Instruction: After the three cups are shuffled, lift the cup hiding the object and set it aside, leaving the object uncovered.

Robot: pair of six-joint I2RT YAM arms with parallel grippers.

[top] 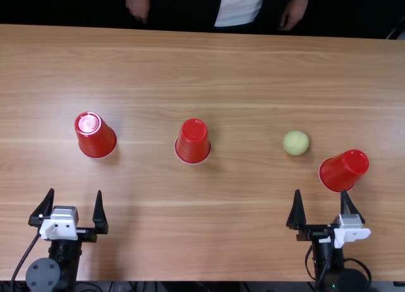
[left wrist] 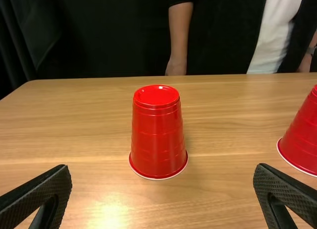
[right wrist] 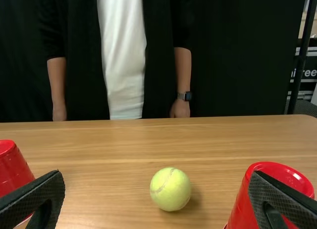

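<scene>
Three red cups stand upside down on the wooden table. The left cup (top: pixel 95 135) (left wrist: pixel 158 132) is straight ahead of my left gripper (top: pixel 74 197) (left wrist: pixel 158 209), which is open and holds nothing. The middle cup (top: pixel 192 141) (left wrist: pixel 302 140) (right wrist: pixel 10 164) stands at the table's centre. A yellow-green ball (top: pixel 295 142) (right wrist: pixel 170 189) lies uncovered on the wood, ahead of my open right gripper (top: pixel 320 198) (right wrist: pixel 158 209). The right cup (top: pixel 343 170) (right wrist: pixel 285 174) stands right of the ball, just beyond the tip of that gripper's right finger.
The table (top: pixel 202 71) is bare wood behind the row of cups and between the cups and the two grippers. Its far edge runs along the back.
</scene>
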